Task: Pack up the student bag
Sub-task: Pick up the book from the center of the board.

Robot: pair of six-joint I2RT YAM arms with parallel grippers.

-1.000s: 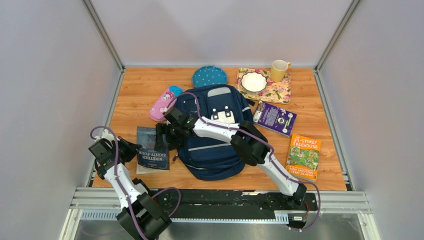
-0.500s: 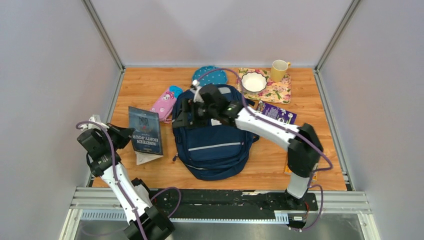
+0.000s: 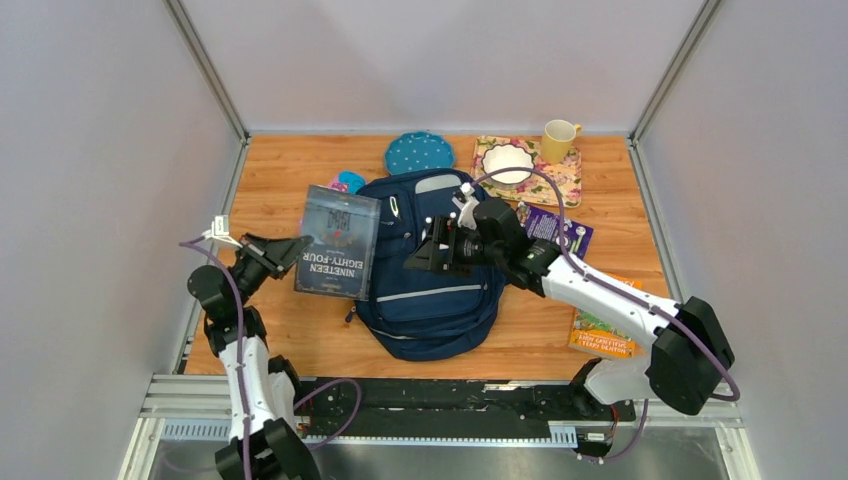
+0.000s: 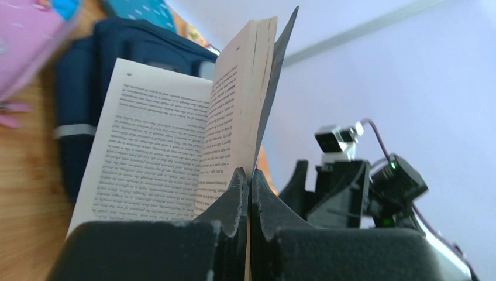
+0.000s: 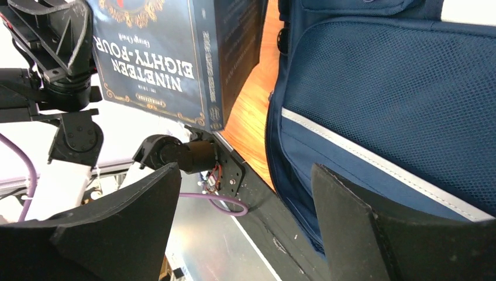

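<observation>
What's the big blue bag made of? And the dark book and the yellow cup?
Blue bag: looks like matte woven fabric, with a mesh-textured pocket and a pale, shiny stripe.
Dark book: paper pages with printed text, and a thin, slightly glossy card cover.
Yellow cup: probably glazed ceramic, judging by its smooth look, though it is too small to be sure.

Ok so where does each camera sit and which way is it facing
Top external: above and behind the bases, looking down on the table; left gripper and right gripper show.
Left wrist: on the left arm, facing open pages of the Nineteen Eighty-Four book; its closed fingers show.
Right wrist: on the right arm, facing the student bag and left arm; its open fingers show.
Shared: all three see book and bag.
</observation>
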